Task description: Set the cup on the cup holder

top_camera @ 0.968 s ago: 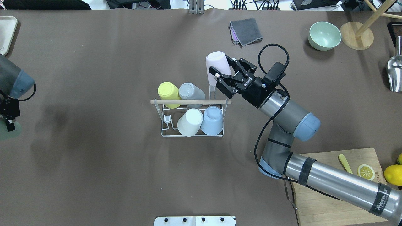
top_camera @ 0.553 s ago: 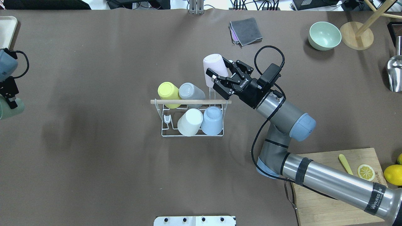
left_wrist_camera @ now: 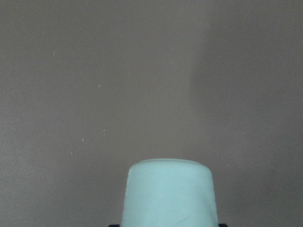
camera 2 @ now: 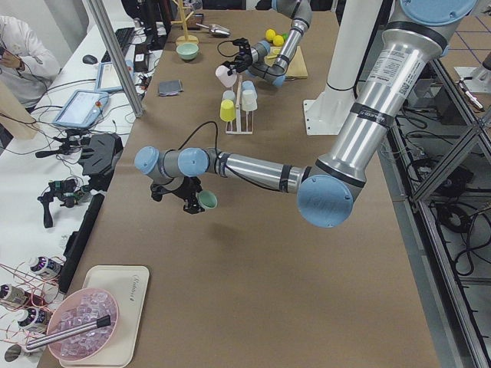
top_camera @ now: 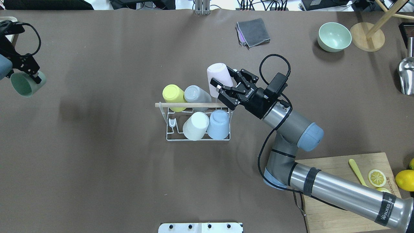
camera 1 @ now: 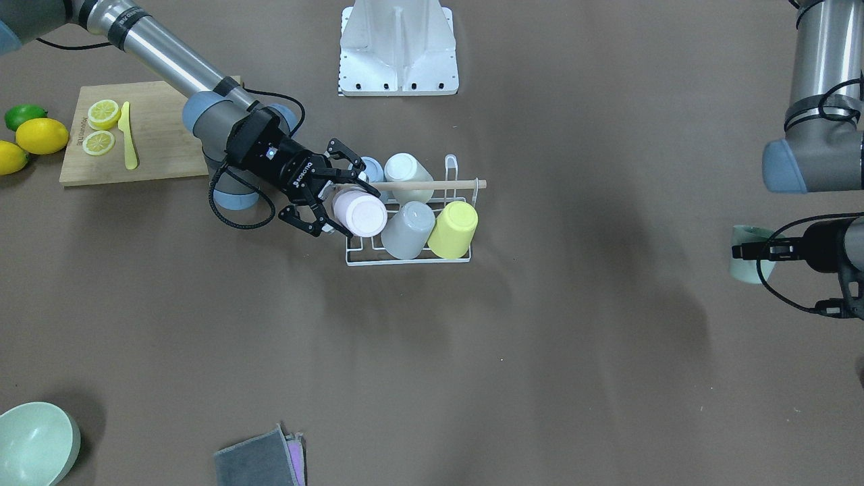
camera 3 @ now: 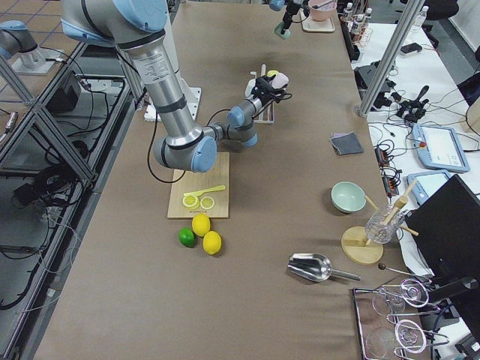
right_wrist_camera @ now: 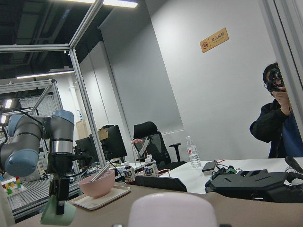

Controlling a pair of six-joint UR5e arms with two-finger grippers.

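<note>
The cup holder [top_camera: 194, 105] is a white wire rack with a wooden rod, mid-table, also seen in the front view [camera 1: 432, 183]. Inverted on its prongs are yellow [top_camera: 173, 94], grey [top_camera: 196, 94], white [top_camera: 195, 125] and blue [top_camera: 218, 125] cups. My right gripper [top_camera: 224, 79] is shut on a pink cup [top_camera: 216, 76], tilted over the rack's far right corner [camera 1: 361, 212]. Far out at the table's left side, my left gripper [top_camera: 34, 76] is shut on a pale green cup [top_camera: 22, 85], held above the table [camera 1: 742, 266].
A folded grey cloth [top_camera: 253, 32] and a green bowl [top_camera: 334, 36] lie at the far side. A cutting board [top_camera: 343, 194] with lemon slices sits near right, lemons [top_camera: 405, 179] beside it. A metal scoop [top_camera: 407, 76] and wooden stand [top_camera: 367, 36] are far right.
My right gripper has held the pink cup nearly still over the rack's far right corner. The left arm has swung away from the robot with the green cup.
</note>
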